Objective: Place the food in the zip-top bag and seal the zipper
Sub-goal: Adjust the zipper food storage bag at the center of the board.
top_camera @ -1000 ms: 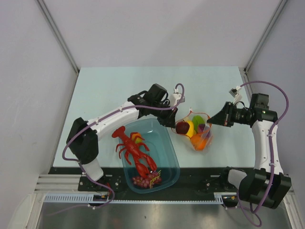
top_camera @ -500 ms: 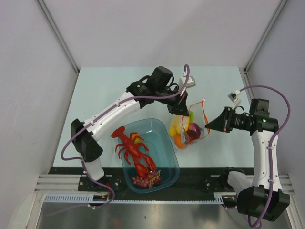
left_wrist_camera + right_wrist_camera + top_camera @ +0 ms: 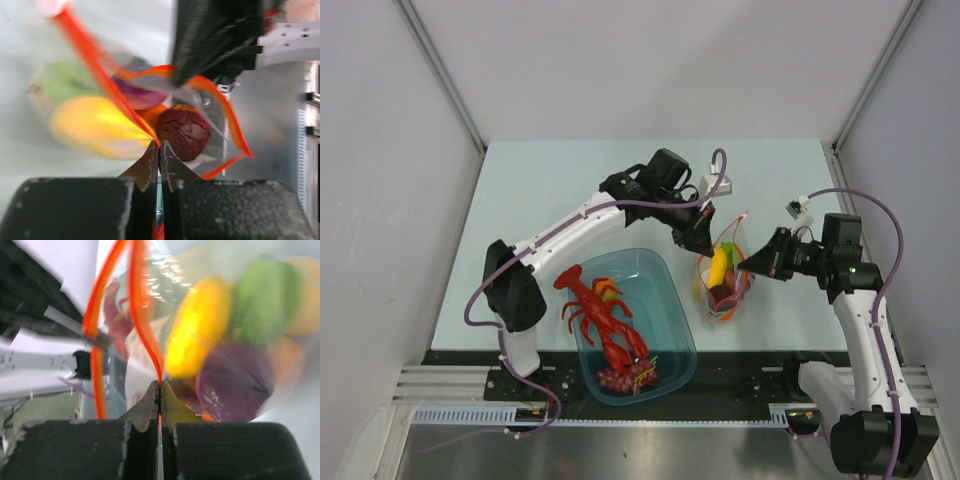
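Landmark = blue tub point(image 3: 658, 285): translucent, rounded rectangle, sitting on the pale surface point(image 3: 540, 190). Inside it is a red lobster point(image 3: 603, 318) in glossy hard plastic, plus a knobbly purple cluster point(image 3: 625, 380) at the tub's near end. Neither is in the bag.

Just right of the tub's far right corner: left fingers point(image 3: 145, 167), pressed together and pinching one red lip of the zipper point(image 3: 92, 65) at their tips. Looks like a hold partway along the lip, there to hold the mouth up so the load can't spill.

Right of the tub, between both arms: zip-top bag point(image 3: 725, 285), clear crinkly film, hanging tall and narrow from the two pinches. Can't tell if its bottom touches the surface. The food is inside:
- yellow lemon point(image 3: 718, 265), smooth and oblong
- wrinkled dark red ball point(image 3: 185, 131)
- purple piece point(image 3: 235, 382)
- green piece point(image 3: 265, 295)
- orange point(image 3: 722, 311), at the bottom

Wrist views are blurred, so no finer detail.

On the bag's side away from the tub: right fingers point(image 3: 149, 405), also pressed together, pinching the opposite red lip. The hold on both lips draws the mouth open. My guess is that it's to line the lips up for sealing.

Zipper isn't sealed: both wrist views show the two red lips bowed apart. The strip is thin and floppy. Loading looks done, sealing is pending.
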### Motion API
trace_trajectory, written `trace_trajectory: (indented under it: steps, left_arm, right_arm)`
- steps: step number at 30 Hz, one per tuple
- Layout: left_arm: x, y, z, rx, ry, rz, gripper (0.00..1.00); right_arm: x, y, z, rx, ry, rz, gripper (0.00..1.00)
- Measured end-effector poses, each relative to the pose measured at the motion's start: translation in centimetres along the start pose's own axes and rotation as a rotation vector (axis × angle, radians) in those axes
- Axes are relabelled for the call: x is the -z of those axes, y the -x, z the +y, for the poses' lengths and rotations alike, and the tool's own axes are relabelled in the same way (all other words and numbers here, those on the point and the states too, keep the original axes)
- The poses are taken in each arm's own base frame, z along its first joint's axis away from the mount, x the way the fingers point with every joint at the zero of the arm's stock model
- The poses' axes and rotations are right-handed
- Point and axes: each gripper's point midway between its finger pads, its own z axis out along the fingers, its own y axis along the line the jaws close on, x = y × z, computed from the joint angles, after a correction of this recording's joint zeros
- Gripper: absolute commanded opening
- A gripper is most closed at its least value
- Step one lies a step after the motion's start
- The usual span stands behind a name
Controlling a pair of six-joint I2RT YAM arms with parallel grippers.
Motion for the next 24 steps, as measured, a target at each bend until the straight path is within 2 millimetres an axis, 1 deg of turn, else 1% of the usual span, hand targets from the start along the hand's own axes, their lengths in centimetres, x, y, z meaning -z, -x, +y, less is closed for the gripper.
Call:
trace_trajectory:
  steps: [1,3,4,5,8,9,10,15,17,21,24]
  left_arm:
    - [-0.2,0.0,-0.5,-0.001,-0.022,0.002,0.08]
    - [-0.5,-0.1,-1.2,-0.004,-0.055,0.004,0.18]
    - [-0.7,-0.1,-1.3,-0.004,-0.061,0.005,0.27]
    - [-0.8,-0.1,-1.3,-0.001,-0.063,0.005,0.40]
    - [-1.2,-0.2,-1.2,0.016,-0.064,0.006,0.53]
    - [-1.3,-0.2,-1.1,0.038,-0.063,0.007,0.54]
    - [-1.4,-0.2,-0.9,0.051,-0.062,0.007,0.59]
    - [-1.8,-0.5,0.1,0.138,-0.046,-0.008,0.66]
    - [-1.9,-0.8,0.6,0.175,-0.040,-0.013,0.71]
    - [-2.4,-1.1,1.3,0.229,-0.026,-0.026,0.73]
    - [-2.6,-1.3,1.6,0.258,-0.015,-0.031,0.72]
  right_arm:
    - [-0.4,0.2,-0.3,-0.018,-0.021,-0.013,0.00]
    - [-1.1,0.8,-0.8,-0.047,-0.058,-0.045,0.00]
    - [-1.4,1.1,-0.9,-0.062,-0.074,-0.064,0.00]
    - [-1.7,1.4,-0.9,-0.070,-0.081,-0.077,0.00]
    - [-2.8,2.5,-0.6,-0.109,-0.122,-0.135,0.00]
    - [-3.2,2.8,-0.4,-0.121,-0.128,-0.146,0.00]
    - [-3.5,3.0,-0.2,-0.134,-0.130,-0.157,0.00]
    - [-4.1,4.3,-0.3,-0.183,-0.145,-0.211,0.00]
    - [-4.2,4.6,-0.3,-0.186,-0.144,-0.223,0.00]
    - [-4.7,4.7,0.1,-0.173,-0.139,-0.226,0.00]
    - [-5.1,4.4,0.2,-0.158,-0.144,-0.217,0.00]
